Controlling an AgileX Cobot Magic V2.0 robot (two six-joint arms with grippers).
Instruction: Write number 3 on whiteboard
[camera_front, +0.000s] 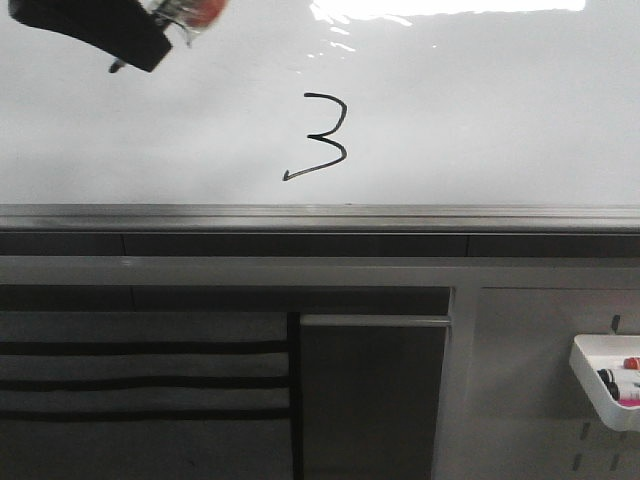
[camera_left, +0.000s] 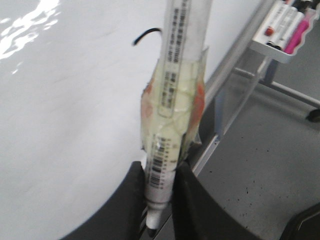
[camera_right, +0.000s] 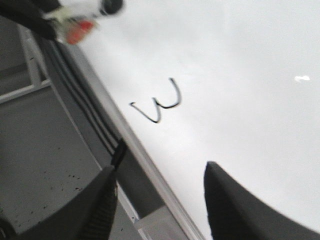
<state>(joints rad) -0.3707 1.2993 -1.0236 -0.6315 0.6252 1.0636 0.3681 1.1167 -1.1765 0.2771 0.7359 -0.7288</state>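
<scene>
writing: number 3 (camera_front: 322, 138) showing black on whiteboard (camera_front: 500, 110)
left gripper (camera_left: 159, 200): pinching marker (camera_left: 172, 100), barcode label unreadable
right gripper (camera_right: 157, 200): fingers spreading, empty

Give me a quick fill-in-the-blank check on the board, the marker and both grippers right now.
1. The digit drawn on the whiteboard is a ____.
2. The marker is clamped between the fingers of the ____ gripper.
3. The right gripper holds nothing; its fingers stand ____.
4. The white tray of spare markers hangs at the lower ____ of the front view.

Missing words: 3; left; open; right
</scene>
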